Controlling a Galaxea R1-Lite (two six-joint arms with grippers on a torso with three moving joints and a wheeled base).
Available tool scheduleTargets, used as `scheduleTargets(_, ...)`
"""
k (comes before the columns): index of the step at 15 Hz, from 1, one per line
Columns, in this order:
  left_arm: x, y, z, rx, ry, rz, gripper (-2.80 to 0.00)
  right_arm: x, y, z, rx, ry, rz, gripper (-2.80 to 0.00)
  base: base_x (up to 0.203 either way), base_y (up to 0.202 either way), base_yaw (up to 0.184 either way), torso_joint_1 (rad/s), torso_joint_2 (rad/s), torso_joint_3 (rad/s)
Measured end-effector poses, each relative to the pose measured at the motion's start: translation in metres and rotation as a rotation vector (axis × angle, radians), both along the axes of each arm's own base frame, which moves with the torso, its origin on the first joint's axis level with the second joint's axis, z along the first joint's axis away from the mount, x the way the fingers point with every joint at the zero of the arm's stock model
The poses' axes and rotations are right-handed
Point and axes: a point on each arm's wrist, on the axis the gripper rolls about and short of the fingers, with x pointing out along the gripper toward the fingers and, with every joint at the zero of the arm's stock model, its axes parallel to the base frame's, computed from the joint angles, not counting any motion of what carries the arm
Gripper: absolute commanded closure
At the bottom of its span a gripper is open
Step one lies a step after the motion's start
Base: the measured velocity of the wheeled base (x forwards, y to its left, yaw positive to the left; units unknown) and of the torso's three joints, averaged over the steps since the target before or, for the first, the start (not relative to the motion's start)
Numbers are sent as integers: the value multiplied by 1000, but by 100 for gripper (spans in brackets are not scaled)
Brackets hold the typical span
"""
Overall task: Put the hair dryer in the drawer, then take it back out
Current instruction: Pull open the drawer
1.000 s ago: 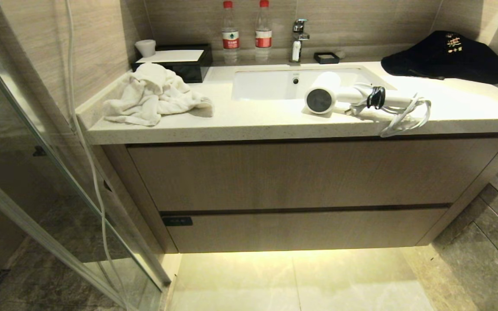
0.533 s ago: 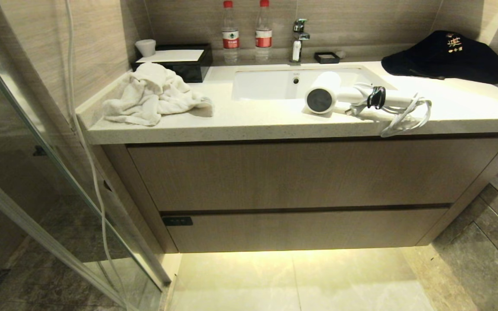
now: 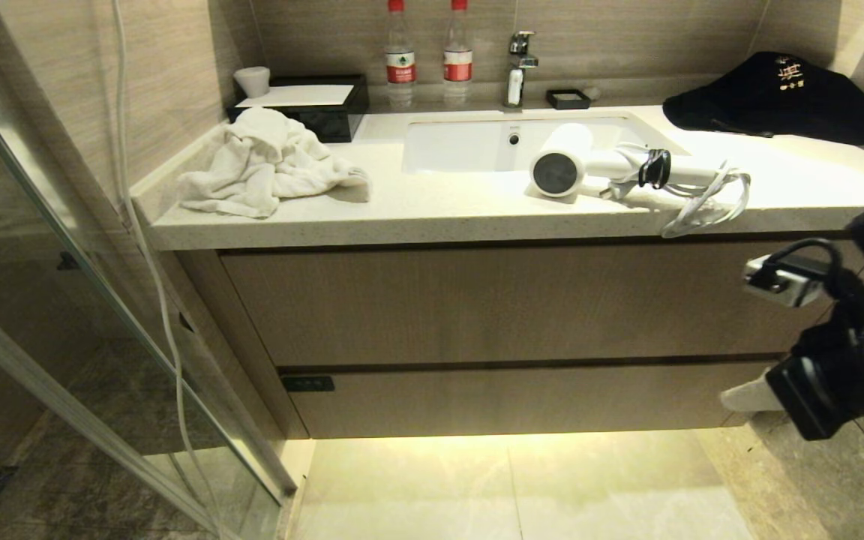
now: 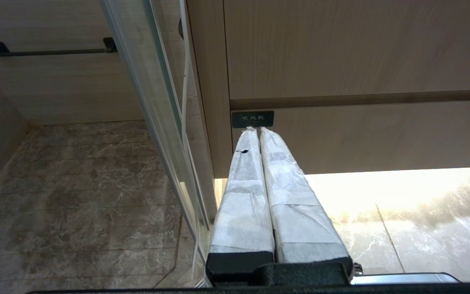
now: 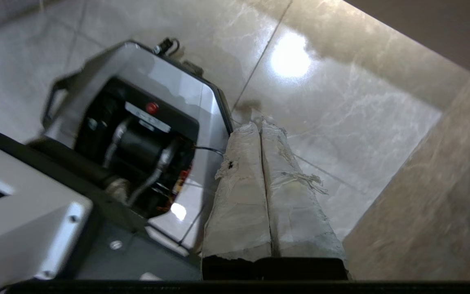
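Lying beside the sink basin (image 3: 469, 142) on the counter (image 3: 432, 217), the hair dryer (image 3: 612, 171) looks light, rigid and smooth, best gripped by its straight handle clear of the dangling cord, while the right gripper (image 3: 739, 397), clenched and empty, hangs beside the closed drawer (image 3: 529, 397).

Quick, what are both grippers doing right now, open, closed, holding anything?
Left gripper: jaws closed, empty, pointing at the drawer by its black label.
Right gripper: jaws closed, empty, over the floor.
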Motion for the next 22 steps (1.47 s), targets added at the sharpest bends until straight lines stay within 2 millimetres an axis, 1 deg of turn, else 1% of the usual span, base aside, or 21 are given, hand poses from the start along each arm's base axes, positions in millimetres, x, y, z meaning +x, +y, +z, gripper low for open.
scheduleTargets(1, 0, 0, 0, 0, 0, 0, 0, 14, 8, -14, -23, 15, 49, -280, 0, 0, 0, 0, 0, 0)
scheduleTargets(2, 0, 0, 0, -1, 0, 0, 0, 27, 15, -31, -51, 25, 100, -280, 0, 0, 0, 0, 0, 0)
scheduleTargets(4, 0, 0, 0, 0, 0, 0, 0, 46, 24, -60, -135, 18, 219, -280, 0, 0, 0, 0, 0, 0)
scheduleTargets(7, 0, 0, 0, 0, 0, 0, 0, 64, 28, -94, -279, -43, 431, -280, 0, 0, 0, 0, 0, 0)
scheduleTargets(11, 0, 0, 0, 0, 0, 0, 0, 77, 23, -136, -431, -194, 652, -280, 0, 0, 0, 0, 0, 0)
scheduleTargets(14, 0, 0, 0, -1, 0, 0, 0, 91, 9, -159, -565, -330, 780, -280, 0, 0, 0, 0, 0, 0)
scheduleTargets(16, 0, 0, 0, -1, 0, 0, 0, 101, 2, -174, -629, -406, 829, -280, 0, 0, 0, 0, 0, 0)
scheduleTargets(19, 0, 0, 0, 0, 0, 0, 0, 115, -8, -196, -662, -443, 811, -280, 0, 0, 0, 0, 0, 0)
scheduleTargets(22, 0, 0, 0, 0, 0, 0, 0, 128, -9, -214, -676, -489, 785, -280, 0, 0, 0, 0, 0, 0)
